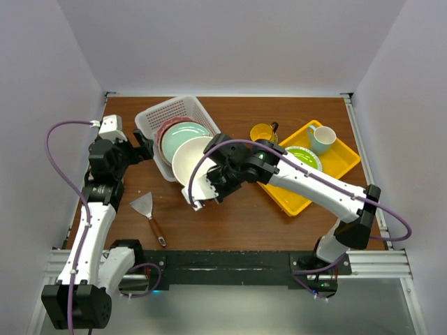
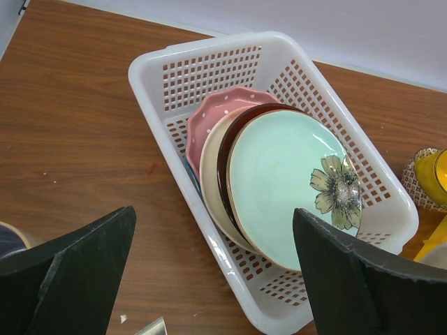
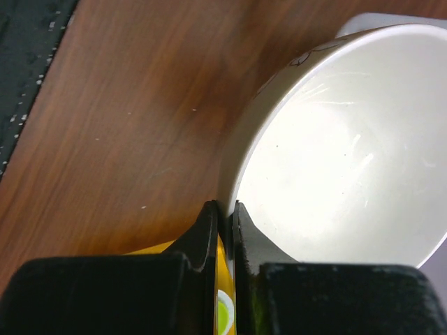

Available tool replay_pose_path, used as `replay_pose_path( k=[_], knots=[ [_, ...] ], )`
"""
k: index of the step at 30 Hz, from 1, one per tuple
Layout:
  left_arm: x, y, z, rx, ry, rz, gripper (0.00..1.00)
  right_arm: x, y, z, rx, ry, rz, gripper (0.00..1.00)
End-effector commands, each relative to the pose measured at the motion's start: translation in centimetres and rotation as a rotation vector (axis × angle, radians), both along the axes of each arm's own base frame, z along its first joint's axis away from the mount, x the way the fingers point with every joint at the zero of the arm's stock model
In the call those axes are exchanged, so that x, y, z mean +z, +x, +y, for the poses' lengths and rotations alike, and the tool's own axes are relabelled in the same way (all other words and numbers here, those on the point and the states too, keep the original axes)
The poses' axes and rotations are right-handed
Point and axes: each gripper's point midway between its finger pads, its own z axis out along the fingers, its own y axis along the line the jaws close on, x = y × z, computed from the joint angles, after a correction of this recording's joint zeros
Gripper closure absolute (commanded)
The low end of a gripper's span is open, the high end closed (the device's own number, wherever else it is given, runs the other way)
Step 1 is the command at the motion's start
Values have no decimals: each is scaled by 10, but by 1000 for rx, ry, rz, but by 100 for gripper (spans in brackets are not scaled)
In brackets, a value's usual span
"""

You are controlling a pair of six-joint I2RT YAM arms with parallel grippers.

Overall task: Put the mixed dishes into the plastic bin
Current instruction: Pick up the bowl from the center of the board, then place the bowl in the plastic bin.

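Note:
The white plastic bin [image 1: 162,112] [image 2: 209,63] lies at the back left. On edge inside it stand a pink dotted plate [image 2: 218,112], a cream plate [image 2: 208,178], a dark red-rimmed bowl [image 2: 223,157] and a mint plate with a flower [image 1: 183,134] [image 2: 283,185]. My right gripper [image 1: 214,179] [image 3: 225,209] is shut on the rim of the large cream bowl [image 1: 190,162] [image 3: 335,160], which it holds tilted at the bin's near end. My left gripper [image 1: 143,148] [image 2: 213,279] hangs open beside the bin's left side, holding nothing. A yellow mug [image 1: 263,132] [image 2: 433,174] stands right of the bin.
A yellow tray [image 1: 297,199] at the right carries a lime-green plate [image 1: 304,156] and a teal cup with a white inside [image 1: 321,137]. A metal spatula [image 1: 148,213] with a wooden handle lies on the table near the left arm.

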Motion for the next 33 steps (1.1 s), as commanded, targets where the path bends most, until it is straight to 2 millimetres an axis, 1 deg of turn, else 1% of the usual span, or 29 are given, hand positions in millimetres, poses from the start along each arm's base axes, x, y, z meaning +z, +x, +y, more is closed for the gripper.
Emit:
replay_pose_path(
  k=[1,3,4,6,7,9,10,11,13,14,15,17,20,21,23,24,26,27,28,30,32,33],
  knots=[
    [18,4,1,4,-8,-53,0,79,61,45,-106,285,-243,100],
    [17,4,1,3,-7,-51,0,81,74,50,-140,310,-260,100],
    [18,4,1,1,-5,-53,0,80,83,58,-168,328,-270,100],
    [18,4,1,3,-5,-53,0,81,95,64,-202,351,-281,100],
    [17,4,1,3,-5,-51,0,82,104,71,-228,375,-291,100],
    [17,4,1,3,-6,-50,0,84,114,78,-248,401,-297,100],
    [17,4,2,4,-5,-51,0,87,120,81,-272,416,-308,100],
    [17,4,1,3,-4,-50,0,80,130,83,-292,408,-311,100],
    [17,4,2,4,-4,-50,0,84,139,87,-319,435,-319,100],
    [16,4,2,5,-3,-48,0,81,145,88,-331,434,-318,100],
    [17,4,1,3,-5,-50,0,84,148,89,-338,445,-318,100],
    [17,4,1,3,-4,-50,0,82,155,90,-356,449,-313,100],
    [17,4,1,0,-6,-51,0,79,161,90,-368,455,-307,100],
    [16,5,1,1,-4,-48,0,75,163,91,-372,453,-301,100],
    [17,4,1,0,-5,-51,0,73,167,92,-390,463,-299,100],
    [17,4,1,1,-6,-51,0,67,169,91,-399,457,-298,100],
    [17,4,2,3,-4,-53,0,66,173,91,-422,472,-307,100],
    [17,4,2,3,-6,-53,0,60,174,91,-426,464,-306,100],
    [17,4,2,3,-4,-53,0,63,177,90,-440,479,-321,100],
    [17,4,1,0,-6,-53,0,56,178,89,-448,474,-325,100],
    [17,5,1,0,-5,-53,0,56,180,87,-460,485,-333,100],
    [17,5,1,0,-5,-53,0,51,182,87,-468,490,-330,100]
  ],
)
